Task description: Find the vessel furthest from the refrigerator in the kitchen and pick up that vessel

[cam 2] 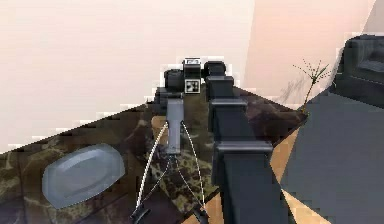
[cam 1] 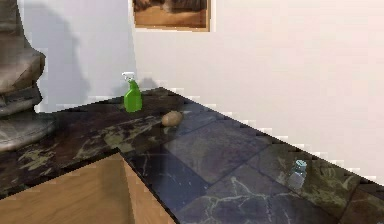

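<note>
A shallow grey-blue dish lies on the dark marble countertop at the arm side view's lower left. The arm rises as a dark bar, with a white marked square at its end. The gripper hangs from its dark body, its thin fingers running down to the picture's bottom edge, right of the dish. Only bare countertop shows at the fingertips, so it holds nothing. In the forward view a small clear glass vessel stands on the countertop at the lower right.
A green spray bottle and a brown rounded lump sit near the white wall. A dark statue stands at the left, above a wooden cabinet face. A framed picture hangs above. Bare twigs and a dark bulky shape stand at the arm side view's right.
</note>
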